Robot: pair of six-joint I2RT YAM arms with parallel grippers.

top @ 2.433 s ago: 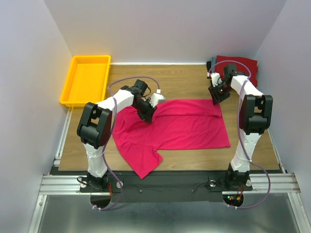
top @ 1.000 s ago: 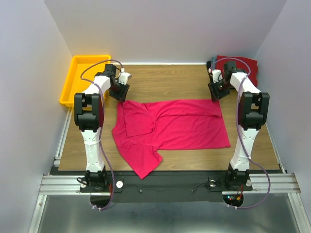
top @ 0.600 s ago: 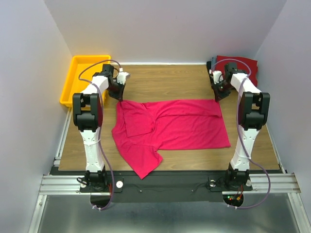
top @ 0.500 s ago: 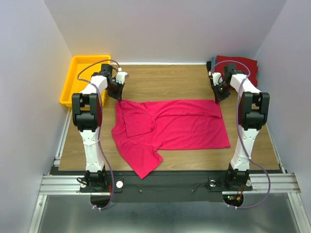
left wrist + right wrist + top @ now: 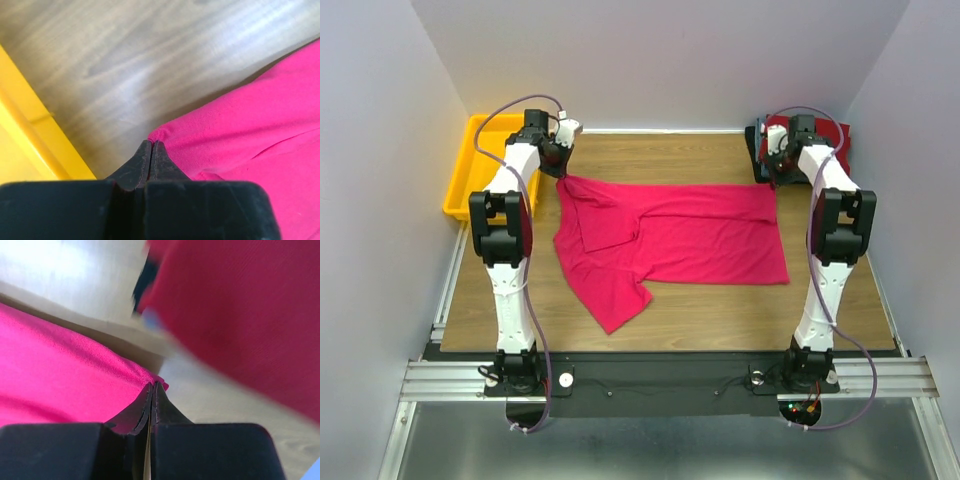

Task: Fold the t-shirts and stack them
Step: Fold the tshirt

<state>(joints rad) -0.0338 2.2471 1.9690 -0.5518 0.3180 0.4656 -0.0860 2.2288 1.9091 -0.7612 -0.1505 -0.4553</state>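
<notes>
Far-left corner of wooden table (image 5: pixel 660 160): smooth rectangular yellow plastic tray (image 5: pixel 495 165). Next, left gripper (image 5: pixel 151 147) pinched tight on far-left corner of crimson t-shirt (image 5: pixel 690 235), soft knit cloth spread mid-table. Then right gripper (image 5: pixel 152 386) pinched tight on its far-right corner. Far-right corner: darker red folded shirt (image 5: pixel 825 135).

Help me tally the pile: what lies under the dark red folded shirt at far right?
A dark layer and a blue-grey one poke out beneath the dark red shirt along its left edge. The red shirt covers the rest, so how many pieces lie below cannot be told.
</notes>
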